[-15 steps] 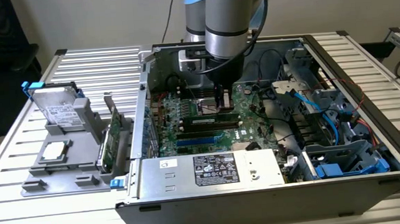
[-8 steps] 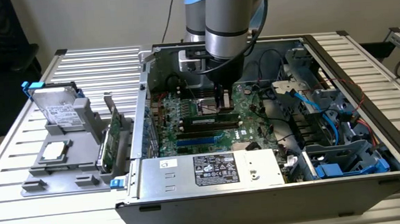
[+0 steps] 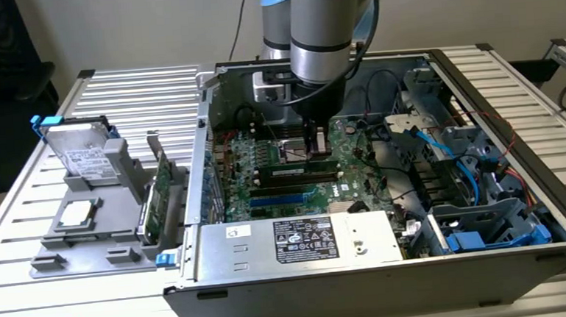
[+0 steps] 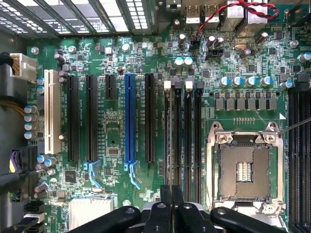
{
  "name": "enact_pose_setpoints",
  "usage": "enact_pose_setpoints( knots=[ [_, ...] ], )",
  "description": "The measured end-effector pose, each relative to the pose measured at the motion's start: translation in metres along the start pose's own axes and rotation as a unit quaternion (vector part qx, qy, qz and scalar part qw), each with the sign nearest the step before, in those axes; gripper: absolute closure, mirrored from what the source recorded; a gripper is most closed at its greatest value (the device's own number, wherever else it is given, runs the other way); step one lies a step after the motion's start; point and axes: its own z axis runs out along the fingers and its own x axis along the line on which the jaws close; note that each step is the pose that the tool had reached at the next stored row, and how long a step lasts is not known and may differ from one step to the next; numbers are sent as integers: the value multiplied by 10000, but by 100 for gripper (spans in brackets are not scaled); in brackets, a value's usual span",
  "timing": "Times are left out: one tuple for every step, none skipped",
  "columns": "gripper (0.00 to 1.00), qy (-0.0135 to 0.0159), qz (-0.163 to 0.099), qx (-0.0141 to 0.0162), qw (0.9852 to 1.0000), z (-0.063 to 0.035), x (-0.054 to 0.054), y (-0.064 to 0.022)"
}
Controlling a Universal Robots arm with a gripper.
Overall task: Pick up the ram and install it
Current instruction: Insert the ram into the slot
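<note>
One slatted silver metal bench (image 3: 111,91) is carrying everything. Off the exterior view's left of the open grey steel computer case (image 3: 370,293), one grey plastic holder block (image 3: 96,236) is sitting. It is carrying one silver hard drive (image 3: 78,152) and green circuit boards (image 3: 157,192) standing on edge on the side nearest the case.

Inside the case, one green motherboard (image 3: 265,196) is lying flat, and one silver power-supply box (image 3: 303,240) with a black label is sitting against the case's near wall. One silver and blue robot arm (image 3: 319,24) is reaching down into the case. Its one black tool (image 3: 312,151) is hanging over the case's middle with its fingers clenched together.

The ram (image 3: 299,174), one long, narrow, dark-faced stick with a pale label, is standing on edge in a slot at the case's middle, right under the tool's tips. Whether they are pinching its top edge I cannot tell.

From the wrist, the tool (image 4: 172,191) is hovering over four narrow black memory slots (image 4: 187,136). Beside them are lying one white slot (image 4: 52,111), one blue slot (image 4: 129,119) and one silver processor socket (image 4: 245,167).

Blue cables (image 3: 440,145) are running through the case's end at the exterior view's right.
</note>
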Motion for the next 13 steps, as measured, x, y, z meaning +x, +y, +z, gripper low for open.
enact_pose_setpoints(
  knots=[
    [88, 1, -9, 0, 10000, 0, 0, 0],
    [88, 2, -17, 1, 10000, 1, -1, 0],
    [88, 3, -21, 1, 10000, 3, -1, 0],
    [88, 3, -21, 2, 10000, 6, -1, 0],
    [88, 4, -22, 2, 10000, 8, -2, 0],
    [88, 5, -22, 2, 10000, 11, -2, 0],
    [88, 5, -22, 2, 10000, 14, -3, 0],
    [88, 7, -22, 2, 10000, 17, -4, 0],
    [88, 8, -22, 1, 10000, 18, -4, 0],
    [88, 8, -22, 1, 10000, 18, -4, 0],
    [88, 8, -22, 1, 10000, 18, -5, 0],
    [88, 7, -22, 2, 10000, 20, -8, 0],
    [88, 6, -22, 2, 10000, 20, -12, 0]
  ],
)
